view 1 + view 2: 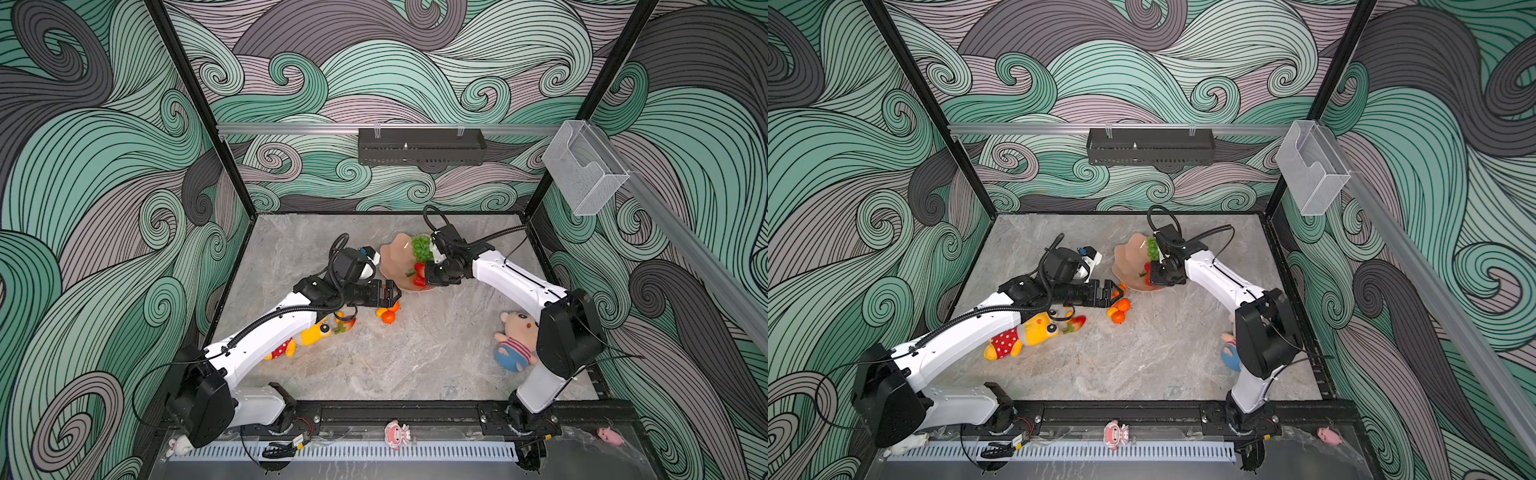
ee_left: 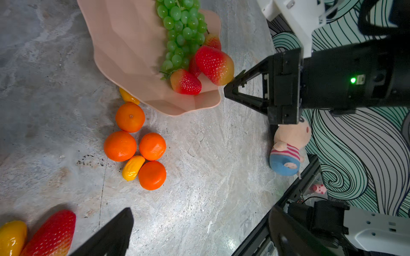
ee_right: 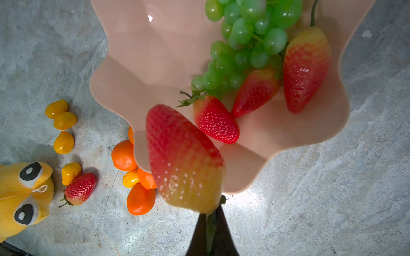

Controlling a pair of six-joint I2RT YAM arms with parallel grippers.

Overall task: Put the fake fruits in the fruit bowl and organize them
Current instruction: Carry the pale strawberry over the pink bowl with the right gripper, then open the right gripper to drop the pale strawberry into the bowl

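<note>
Strawberry (image 3: 184, 159) closest to lens, pinched at its stem end by right gripper (image 3: 210, 221) and hanging over near rim of pink bowl (image 3: 142, 55), which holds grape bunch (image 3: 244, 44) plus three more strawberries (image 3: 216, 119). Tangerines (image 2: 131, 117) and kumquats (image 3: 64, 120) lie on table (image 3: 310, 199) just beside bowl, with left gripper (image 1: 1116, 294) near them, looking spread and empty. Best move, as I judge it: carry it further in over bare bowl floor, go low, then release so it can't roll over the shallow rim; no brand, label or writing legible.
</note>
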